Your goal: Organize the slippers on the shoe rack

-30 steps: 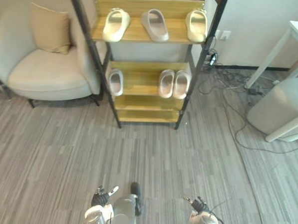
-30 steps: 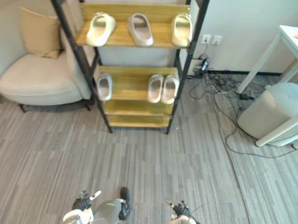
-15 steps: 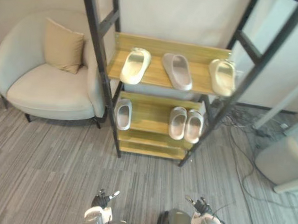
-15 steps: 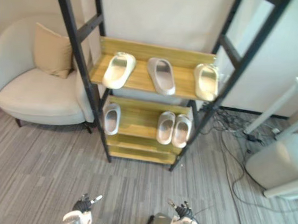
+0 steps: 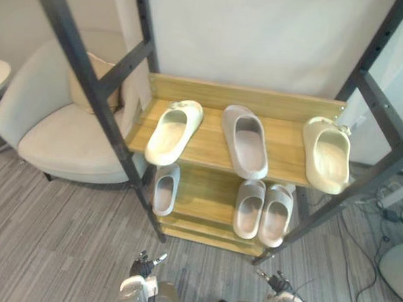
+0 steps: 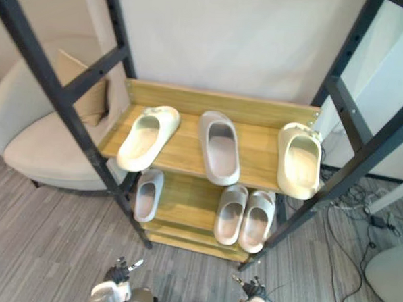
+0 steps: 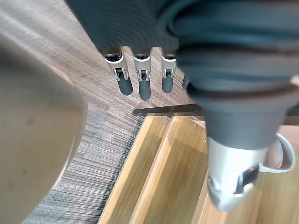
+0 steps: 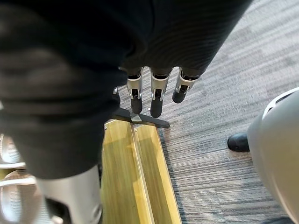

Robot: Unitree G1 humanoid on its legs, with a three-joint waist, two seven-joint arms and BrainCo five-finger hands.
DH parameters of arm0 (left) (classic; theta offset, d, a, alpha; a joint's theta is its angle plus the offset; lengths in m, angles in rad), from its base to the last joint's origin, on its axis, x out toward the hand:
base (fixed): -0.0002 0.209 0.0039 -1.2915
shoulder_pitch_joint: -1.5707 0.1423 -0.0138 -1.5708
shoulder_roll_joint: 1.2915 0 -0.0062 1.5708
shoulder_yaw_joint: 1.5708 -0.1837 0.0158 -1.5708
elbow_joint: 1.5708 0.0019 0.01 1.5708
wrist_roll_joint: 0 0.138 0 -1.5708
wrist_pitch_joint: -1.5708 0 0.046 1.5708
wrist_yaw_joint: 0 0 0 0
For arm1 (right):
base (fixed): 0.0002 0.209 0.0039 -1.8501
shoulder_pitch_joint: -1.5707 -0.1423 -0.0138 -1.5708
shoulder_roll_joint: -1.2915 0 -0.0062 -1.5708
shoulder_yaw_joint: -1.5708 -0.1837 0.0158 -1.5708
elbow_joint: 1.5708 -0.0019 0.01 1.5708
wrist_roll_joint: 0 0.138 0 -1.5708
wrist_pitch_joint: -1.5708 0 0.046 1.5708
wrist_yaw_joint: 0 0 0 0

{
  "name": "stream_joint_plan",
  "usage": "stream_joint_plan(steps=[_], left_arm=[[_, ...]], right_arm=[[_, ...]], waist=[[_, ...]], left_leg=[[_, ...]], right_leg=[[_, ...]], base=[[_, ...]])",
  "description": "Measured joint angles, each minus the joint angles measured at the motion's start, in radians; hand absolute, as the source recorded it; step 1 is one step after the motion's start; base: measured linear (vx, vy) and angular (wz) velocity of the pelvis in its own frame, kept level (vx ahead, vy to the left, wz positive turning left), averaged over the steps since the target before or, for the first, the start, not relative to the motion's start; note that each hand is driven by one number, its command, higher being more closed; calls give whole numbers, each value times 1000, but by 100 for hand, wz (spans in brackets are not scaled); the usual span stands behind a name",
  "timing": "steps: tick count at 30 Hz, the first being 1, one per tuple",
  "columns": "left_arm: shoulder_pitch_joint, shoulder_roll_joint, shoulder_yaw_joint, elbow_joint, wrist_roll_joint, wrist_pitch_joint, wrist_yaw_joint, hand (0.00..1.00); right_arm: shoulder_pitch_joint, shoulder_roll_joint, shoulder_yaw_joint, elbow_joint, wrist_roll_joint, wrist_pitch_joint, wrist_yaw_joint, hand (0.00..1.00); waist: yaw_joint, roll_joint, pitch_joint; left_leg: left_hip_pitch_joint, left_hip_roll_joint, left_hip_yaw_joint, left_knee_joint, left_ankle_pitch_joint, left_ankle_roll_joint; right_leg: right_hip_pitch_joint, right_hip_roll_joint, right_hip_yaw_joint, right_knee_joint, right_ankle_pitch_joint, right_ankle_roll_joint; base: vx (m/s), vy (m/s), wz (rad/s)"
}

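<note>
Shoe rack (image 5: 209,141), all slippers shelved: upper shelf, angled cream slipper (image 5: 172,130), grey slipper (image 5: 246,141) and right cream slipper (image 5: 326,156); lower shelf, a single slipper (image 5: 164,189) and a pair (image 5: 262,210). The right cream slipper overhangs the front edge beside a black upright (image 5: 348,196); a hand rising from below could probably knock it off or snag the upright. Left hand (image 5: 141,266) and right hand (image 5: 278,283) hang low before the rack, fingers (image 7: 145,88) straight, holding nothing
</note>
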Motion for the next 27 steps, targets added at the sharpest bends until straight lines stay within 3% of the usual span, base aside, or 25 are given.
stream_joint_plan(steps=[5,18,22,24,27], left_arm=[[-11,22,-21,25,18,2,5,0],[-5,22,-39,65,21,5,15,0],[4,29,-39,64,28,6,32,0],[11,35,-43,62,39,7,34,0],[27,43,-60,52,42,7,34,0]], right_arm=[[7,22,6,1,-1,5,-5,0],[37,-6,44,-25,8,-3,-42,0],[131,-10,120,-257,18,-5,-66,0],[212,-11,139,-495,16,-6,-72,0],[274,-12,163,-677,1,-9,-71,0]], waist=[[0,-36,-22],[-5,-11,-36],[-7,-14,-36],[-13,-19,-36],[-19,-31,-45]], left_leg=[[37,-36,58,-45,3,8],[147,-50,124,-193,36,21],[163,-55,160,-226,49,24],[162,-58,183,-228,50,25],[163,-58,200,-229,50,26]], right_leg=[[19,-34,50,-57,22,35],[29,-25,147,-114,54,34],[25,-25,186,-146,83,38],[10,-27,209,-146,94,43],[0,-27,223,-146,99,45]], base=[[170,145,-30],[18,10,-22],[-40,22,-29],[-51,34,-31],[-34,16,-22]])
